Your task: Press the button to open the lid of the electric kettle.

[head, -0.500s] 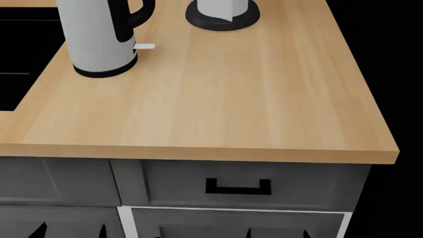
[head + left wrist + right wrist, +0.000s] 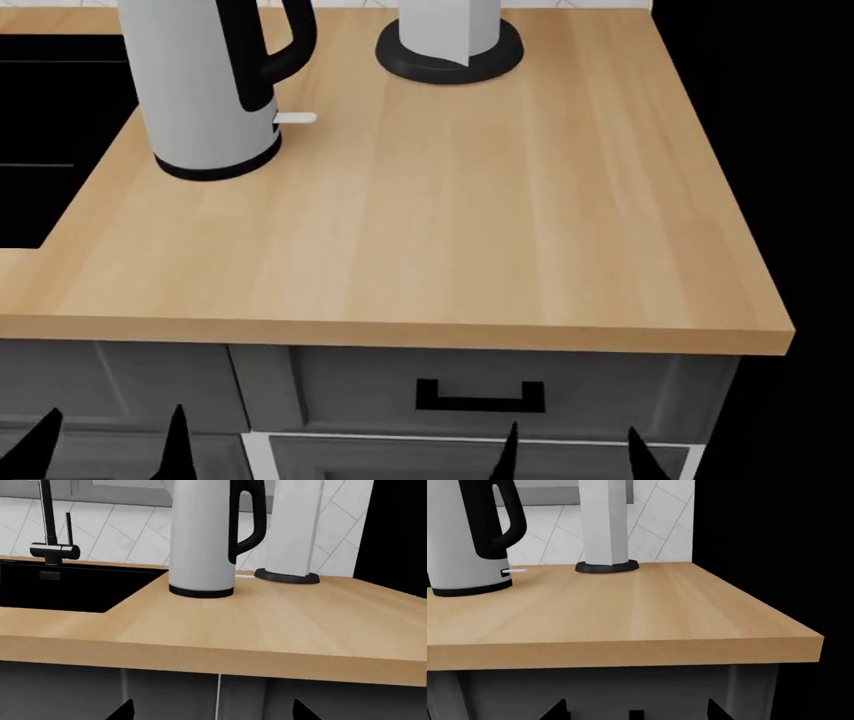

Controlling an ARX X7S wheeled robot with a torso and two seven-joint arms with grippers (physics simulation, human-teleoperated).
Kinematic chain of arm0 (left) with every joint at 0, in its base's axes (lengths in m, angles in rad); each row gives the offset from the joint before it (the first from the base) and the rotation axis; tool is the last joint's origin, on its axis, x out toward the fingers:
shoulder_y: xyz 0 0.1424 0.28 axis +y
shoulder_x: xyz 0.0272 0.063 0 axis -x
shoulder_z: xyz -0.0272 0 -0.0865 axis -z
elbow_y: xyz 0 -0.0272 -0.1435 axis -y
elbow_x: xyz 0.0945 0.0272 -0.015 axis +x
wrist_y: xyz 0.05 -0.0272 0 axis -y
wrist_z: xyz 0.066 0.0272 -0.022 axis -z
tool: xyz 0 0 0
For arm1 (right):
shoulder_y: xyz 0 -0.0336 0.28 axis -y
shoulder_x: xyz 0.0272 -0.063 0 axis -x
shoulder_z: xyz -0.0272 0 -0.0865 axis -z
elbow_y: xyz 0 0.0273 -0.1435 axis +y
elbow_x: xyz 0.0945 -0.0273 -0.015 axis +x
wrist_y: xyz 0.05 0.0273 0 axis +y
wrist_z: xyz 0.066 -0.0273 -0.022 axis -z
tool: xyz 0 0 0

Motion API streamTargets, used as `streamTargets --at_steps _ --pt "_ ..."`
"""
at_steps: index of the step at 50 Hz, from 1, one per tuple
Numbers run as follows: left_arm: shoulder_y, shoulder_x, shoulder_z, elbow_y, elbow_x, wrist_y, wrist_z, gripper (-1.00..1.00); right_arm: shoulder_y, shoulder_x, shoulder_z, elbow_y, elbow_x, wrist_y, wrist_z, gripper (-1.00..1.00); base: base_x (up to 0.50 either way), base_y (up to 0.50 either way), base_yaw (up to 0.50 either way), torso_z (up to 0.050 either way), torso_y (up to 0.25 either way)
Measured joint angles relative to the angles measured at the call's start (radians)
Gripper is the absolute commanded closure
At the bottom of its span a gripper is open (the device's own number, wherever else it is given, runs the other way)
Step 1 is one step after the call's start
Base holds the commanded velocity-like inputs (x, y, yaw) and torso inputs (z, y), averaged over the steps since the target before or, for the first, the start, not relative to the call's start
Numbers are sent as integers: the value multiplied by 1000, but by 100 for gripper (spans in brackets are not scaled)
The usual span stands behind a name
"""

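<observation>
Left gripper and right gripper fingertips spread apart, holding nothing, low in front of the grey cabinet drawer, below the light wooden countertop edge. Tall pale grey cylindrical electric kettle with black loop handle upright at countertop's far left beside the black sink; lid and button out of frame. White paper roll on round black stand just beside kettle.

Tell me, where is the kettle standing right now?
In the head view the kettle stands on the wooden counter at the far left, beside the dark sink, with the paper roll to its right.
</observation>
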Motion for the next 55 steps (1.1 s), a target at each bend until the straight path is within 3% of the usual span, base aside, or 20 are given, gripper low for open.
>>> streamTargets --at_steps 9,19,29,36,55 --pt "-178 -23 -54 244 -91 -245 -89 -100 167 56 28 -337 79 321 36 -100 0 0 0 50 0" --pt "-270 -53 -109 401 -153 -368 -143 -100 255 107 47 -562 117 533 69 -100 82 158 0 50 0" --pt "-291 -78 -128 471 -171 -393 -165 -100 272 127 41 -647 133 588 80 -100 264 485 0 50 0" --pt "-299 -80 -151 499 -177 -388 -192 -100 275 137 34 -676 139 605 85 -100 362 415 0 0 0" --pt "-280 -57 -208 575 -217 -239 -229 -100 268 127 56 -686 217 578 61 -100 447 -91 0 0 0"
